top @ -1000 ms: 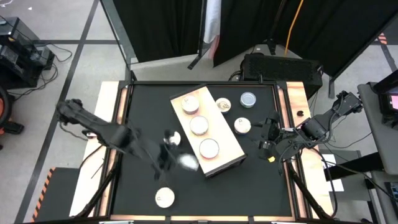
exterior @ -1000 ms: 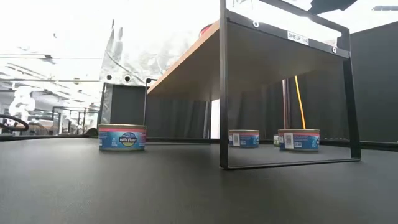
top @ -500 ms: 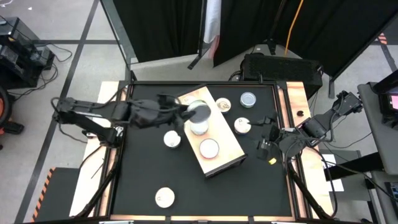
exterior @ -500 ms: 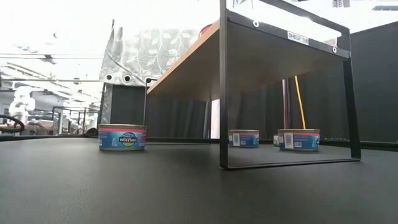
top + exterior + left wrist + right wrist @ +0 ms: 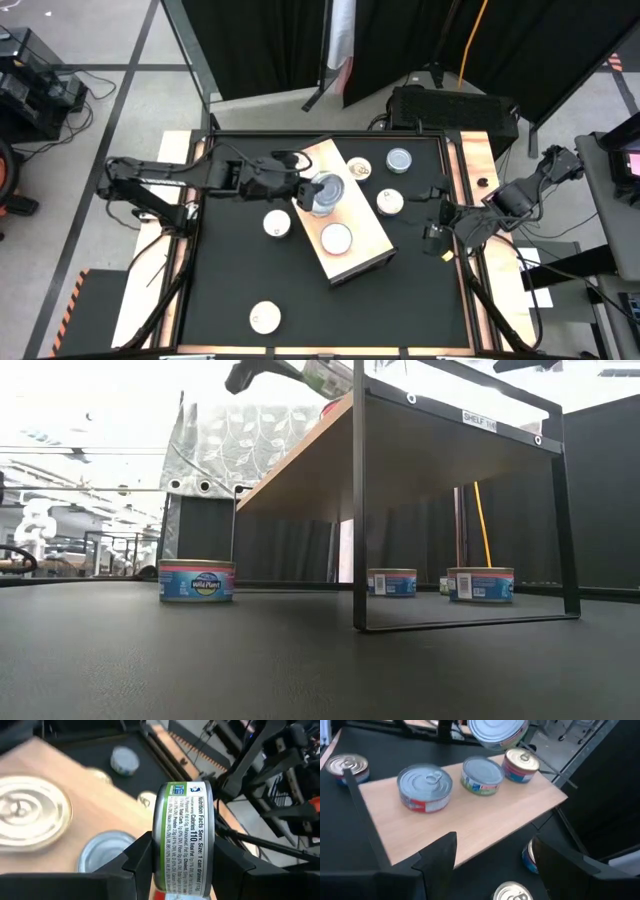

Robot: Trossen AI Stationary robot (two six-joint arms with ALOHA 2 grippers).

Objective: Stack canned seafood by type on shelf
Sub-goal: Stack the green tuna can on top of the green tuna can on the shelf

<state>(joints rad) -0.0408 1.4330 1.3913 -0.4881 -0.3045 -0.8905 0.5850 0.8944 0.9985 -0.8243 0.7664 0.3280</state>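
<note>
The left claw has shifted slightly right, clamped on a green-labelled can above the shelf, frame centre; the right claw waits, fingers apart.

The left gripper now reaches over the shelf, having swung from the open tabletop near the shelf's left edge a second ago. It carries a green-labelled can, clamped between its fingers and tilted, above the middle can on the shelf. In the low view the arm and its can now show above the shelf's top edge, where nothing showed before. The right gripper has shifted slightly along the table's right edge, a little farther from the shelf's right side.
</note>
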